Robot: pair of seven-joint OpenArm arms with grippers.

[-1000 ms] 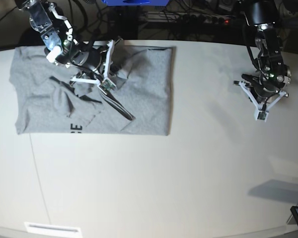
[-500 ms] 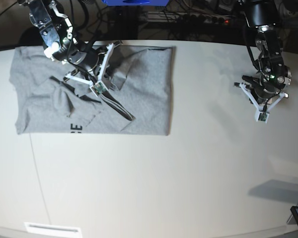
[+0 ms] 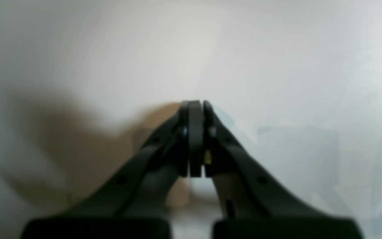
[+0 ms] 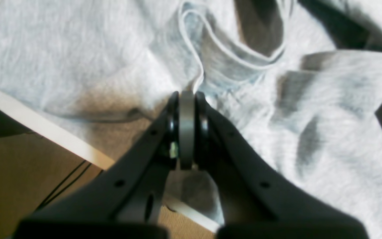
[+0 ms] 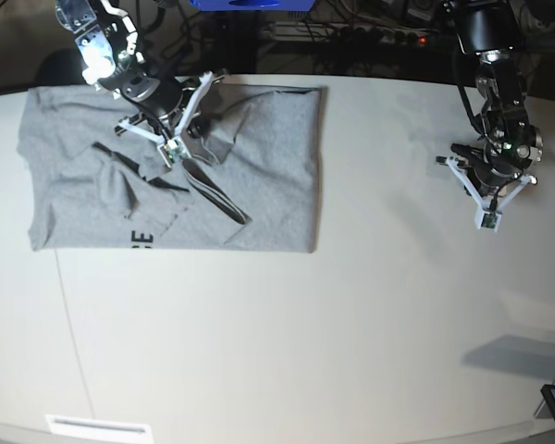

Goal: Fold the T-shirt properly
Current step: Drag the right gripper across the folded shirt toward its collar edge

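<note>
**A:** The T-shirt [image 5: 166,171] lay on the far left part of the table [image 5: 351,305], still a rumpled heap more than a fold, with a scrap of black lettering showing near its front edge. What worried you?

**B:** The right gripper [image 5: 196,118]. Its jaws were pressed together over the shirt's upper middle, and I judged that if cloth was pinched there, any lift would drag the loose flaps along and bunch them worse. The shirt's back edge also sat right at the table's rim, so a pull that way might have tipped fabric over.

**A:** Was it actually holding cloth?

**B:** I couldn't tell. The right wrist view showed the closed tips meeting a curled hem [image 4: 194,71], but not whether cloth was between them. It also showed the table edge and floor beneath, which the base view hid behind the arm.

**A:** And the left gripper [image 5: 469,159]?

**B:** Jaws together on nothing, over bare table, well apart from the shirt. Only the base view gave the whole layout.
</note>
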